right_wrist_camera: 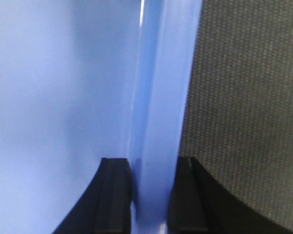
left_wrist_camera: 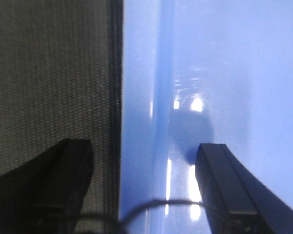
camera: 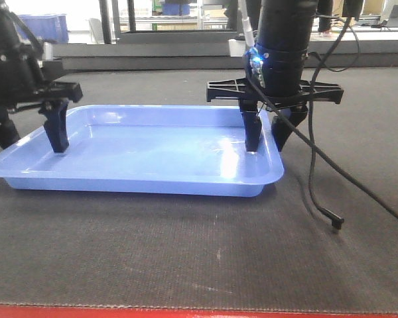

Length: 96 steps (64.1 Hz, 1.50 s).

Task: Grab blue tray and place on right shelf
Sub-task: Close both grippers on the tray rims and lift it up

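Blue tray (camera: 152, 156) sits flat on the worktop (camera: 186, 258). Right pincer (camera: 266, 136) is clamped on the tray's right rim, one finger inside, one outside. Left pincer (camera: 30, 132) straddles the tray's left rim, jaws wide apart. A level two-sided lift likely needs that side gripped too.

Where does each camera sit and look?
Front view: low over the mat, facing ahead across the blue tray; left gripper and right gripper show.
Left wrist: above the left gripper, looking down at the tray's left rim.
Right wrist: above the right gripper, looking down at the right rim.
Shared: both wrist views show rim and mat.
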Tool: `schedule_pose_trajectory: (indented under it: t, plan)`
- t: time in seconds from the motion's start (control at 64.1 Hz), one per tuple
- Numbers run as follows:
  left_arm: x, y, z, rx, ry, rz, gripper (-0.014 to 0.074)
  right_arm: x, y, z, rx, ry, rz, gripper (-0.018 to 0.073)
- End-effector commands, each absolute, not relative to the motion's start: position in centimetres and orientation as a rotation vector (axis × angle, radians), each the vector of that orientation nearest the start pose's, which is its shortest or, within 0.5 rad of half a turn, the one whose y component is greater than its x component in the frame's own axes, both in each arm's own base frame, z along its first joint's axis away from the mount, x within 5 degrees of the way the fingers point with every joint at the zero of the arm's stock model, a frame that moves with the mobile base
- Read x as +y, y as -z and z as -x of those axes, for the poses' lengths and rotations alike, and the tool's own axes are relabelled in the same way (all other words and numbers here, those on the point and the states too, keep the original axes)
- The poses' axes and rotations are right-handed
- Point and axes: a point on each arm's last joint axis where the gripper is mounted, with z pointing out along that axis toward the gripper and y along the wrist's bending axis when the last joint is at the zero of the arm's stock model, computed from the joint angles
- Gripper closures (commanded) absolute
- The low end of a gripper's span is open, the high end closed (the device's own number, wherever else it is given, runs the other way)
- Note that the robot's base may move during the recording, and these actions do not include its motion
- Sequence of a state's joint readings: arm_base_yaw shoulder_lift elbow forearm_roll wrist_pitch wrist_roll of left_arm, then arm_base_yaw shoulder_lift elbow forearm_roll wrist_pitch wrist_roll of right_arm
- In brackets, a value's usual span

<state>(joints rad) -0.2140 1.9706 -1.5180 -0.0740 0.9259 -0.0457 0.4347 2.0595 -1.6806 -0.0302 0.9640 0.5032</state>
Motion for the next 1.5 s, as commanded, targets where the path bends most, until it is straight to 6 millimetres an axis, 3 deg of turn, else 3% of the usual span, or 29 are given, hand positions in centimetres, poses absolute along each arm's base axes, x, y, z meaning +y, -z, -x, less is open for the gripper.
schedule_pose_trajectory:
  t: [0.0,0.062,0.14,0.234,0.296,0.39,0.593,0.733,0.982,1.092,1.247,1.481]
  plan:
    - [-9.3,-24.0,-40.3,2.777,0.181,-0.164,0.0255,17.9,-25.0,-40.1,2.753,-0.188,-0.055,0.0331]
    - [-9.3,-24.0,-40.3,2.773,0.181,-0.163,0.0318,17.8,-25.0,-40.0,2.758,-0.181,-0.055,0.0384]
    - [-9.3,-24.0,-40.3,2.773,0.181,-0.163,0.0457,17.8,-25.0,-40.0,2.765,-0.171,-0.052,0.0522]
    - [-9.3,-24.1,-40.3,2.777,0.181,-0.164,0.066,17.7,-25.3,-39.8,2.763,-0.172,-0.052,0.0503]
    - [-9.3,-24.6,-40.3,2.781,0.182,-0.167,0.0624,17.6,-25.9,-39.6,2.751,-0.177,-0.052,0.0503]
    - [-9.4,-26.3,-40.3,2.776,0.185,-0.174,0.064,17.3,-27.5,-39.2,2.714,-0.186,-0.048,0.0503]
    - [-9.4,-32.7,-38.8,2.676,0.213,-0.192,0.0638,16.1,-32.1,-37.3,2.62,-0.172,-0.034,0.0503]
    - [-9.6,-36.7,-35.7,2.619,0.225,-0.198,0.0638,14.7,-36.3,-35.0,2.539,-0.173,-0.033,0.0503]
    - [-12.4,-40.9,-30.0,2.586,0.105,-0.267,0.0638,12.2,-42.4,-29.6,2.442,-0.178,0.052,0.0503]
    - [-14.2,-42.1,-27.7,2.557,0.122,-0.308,0.0638,11.2,-43.4,-27.4,2.429,-0.171,0.081,0.0503]
    - [-15.9,-42.3,-25.3,2.577,0.16,-0.359,0.0638,10.0,-42.7,-24.7,2.447,-0.177,0.09,0.0503]
    - [-16.3,-40.5,-23.1,2.646,0.151,-0.38,0.0638,8.9,-41.0,-21.5,2.453,-0.215,0.094,0.0503]
